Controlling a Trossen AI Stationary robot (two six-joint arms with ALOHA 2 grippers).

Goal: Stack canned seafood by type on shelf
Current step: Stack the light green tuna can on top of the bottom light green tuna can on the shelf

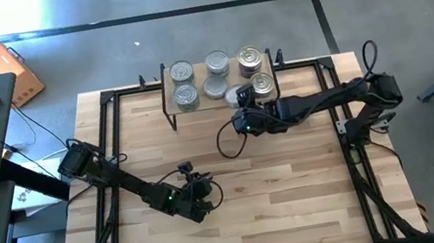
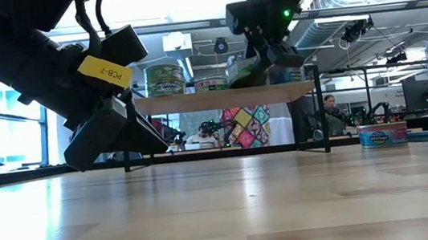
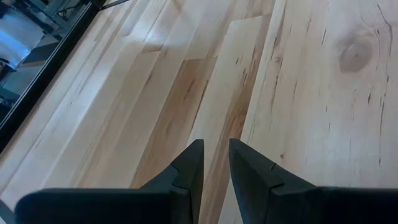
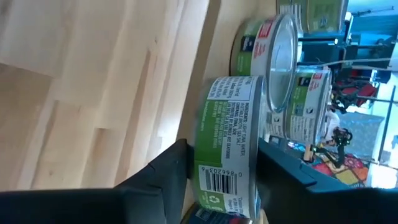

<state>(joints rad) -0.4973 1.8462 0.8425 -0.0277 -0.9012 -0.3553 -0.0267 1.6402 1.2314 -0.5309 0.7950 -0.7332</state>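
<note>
Up at the front edge of the shelf point(image 1: 222, 98), a green-labelled tin point(image 4: 227, 140) sat between the right gripper's point(image 4: 221, 168) fingers, which were closed onto its sides; its label showed a barcode and small unreadable print. Other tins point(image 1: 181, 73) stood behind it on the shelf. One more can point(image 2: 382, 135) sat on the table point(image 1: 302, 204). Nearby, the left gripper point(image 3: 214, 165) hovered just above bare table, narrowly parted, holding nothing.

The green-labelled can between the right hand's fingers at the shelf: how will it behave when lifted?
The green-labelled can looks like rigid metal, so it likely will not deform in the right hand. Its glossy label may be slippery. It is round, so it could roll if it lands on edge on the shelf.
</note>
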